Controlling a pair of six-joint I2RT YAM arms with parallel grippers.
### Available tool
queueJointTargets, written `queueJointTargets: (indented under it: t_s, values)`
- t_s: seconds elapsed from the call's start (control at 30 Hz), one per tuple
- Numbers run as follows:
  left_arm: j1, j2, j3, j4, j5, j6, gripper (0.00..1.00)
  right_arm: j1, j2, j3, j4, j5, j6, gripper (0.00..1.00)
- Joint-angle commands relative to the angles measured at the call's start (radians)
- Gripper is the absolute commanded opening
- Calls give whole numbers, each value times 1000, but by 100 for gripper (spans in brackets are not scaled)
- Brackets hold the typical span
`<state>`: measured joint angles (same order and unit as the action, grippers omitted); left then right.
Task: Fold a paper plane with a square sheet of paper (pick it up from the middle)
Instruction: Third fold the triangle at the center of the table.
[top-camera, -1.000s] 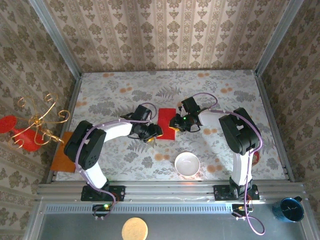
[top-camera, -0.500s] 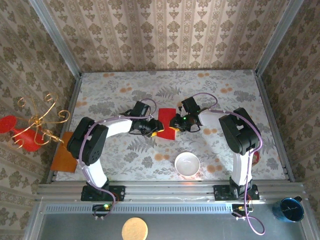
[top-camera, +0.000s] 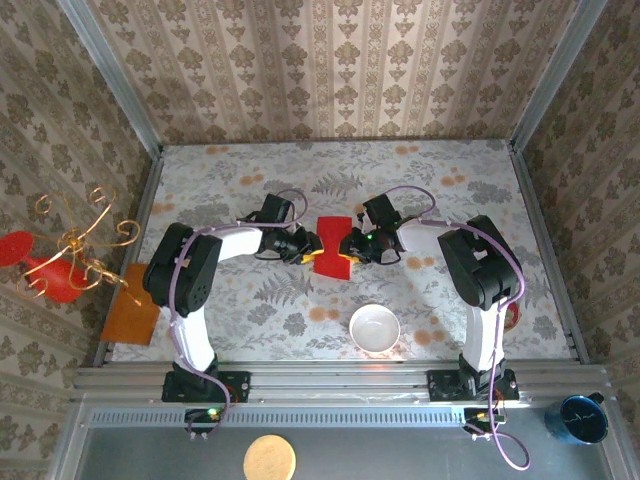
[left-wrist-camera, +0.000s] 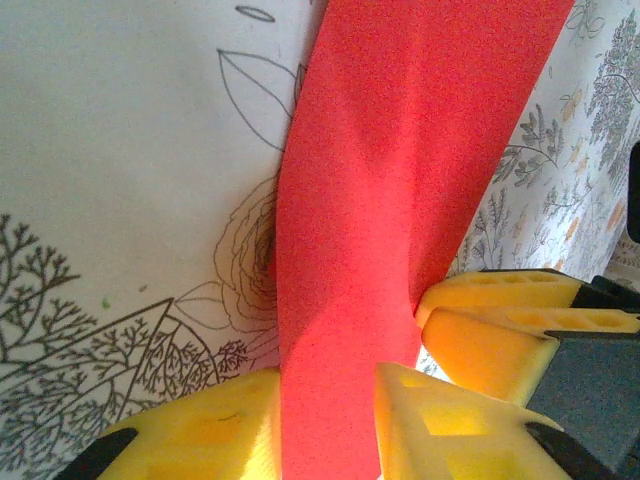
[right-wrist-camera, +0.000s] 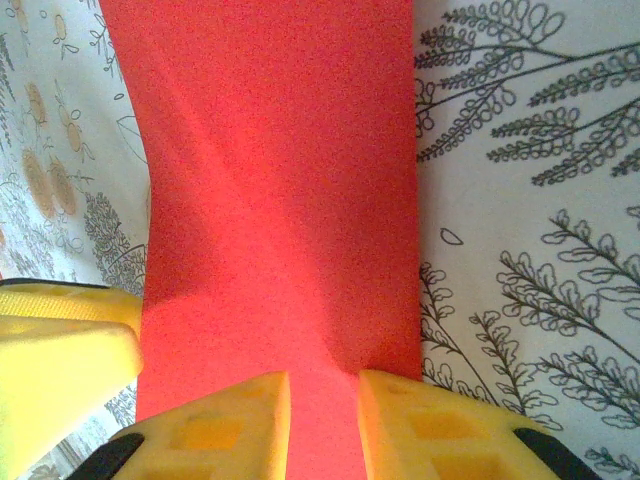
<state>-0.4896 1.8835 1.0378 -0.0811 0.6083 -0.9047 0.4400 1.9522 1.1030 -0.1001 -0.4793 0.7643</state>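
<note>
Both left gripper (left-wrist-camera: 328, 405) and right gripper (right-wrist-camera: 325, 400) are at red paper (top-camera: 331, 228) on the floral table (top-camera: 430, 180) between damask walls (top-camera: 330, 70).

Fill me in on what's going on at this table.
Both arms are on the square sheet of paper mid-table. The left gripper is at its left edge, the right gripper at its right, and the sheet bows between them as a narrow band. No plane shape yet. The white bowl sits apart, nearer the bases.
</note>
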Motion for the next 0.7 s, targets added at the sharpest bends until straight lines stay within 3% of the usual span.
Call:
queueJointTargets:
  t_s: [0.0, 0.23, 0.43, 0.5, 0.67]
  values:
    - [9, 20, 37, 1, 28, 13, 28, -7, 7, -40, -28, 39, 12, 28]
    - [11, 37, 43, 0, 59, 15, 20, -8, -8, -51, -1, 31, 9, 29]
    - [12, 34, 42, 2, 61, 8, 7, -13, -73, -40, -1, 33, -26, 35]
    - [11, 26, 40, 7, 59, -2, 2, -13, -122, -37, -11, 67, -65, 37]
    - [11, -5, 39, 17, 46, -37, 0, -5, -223, -53, -23, 144, -215, 41]
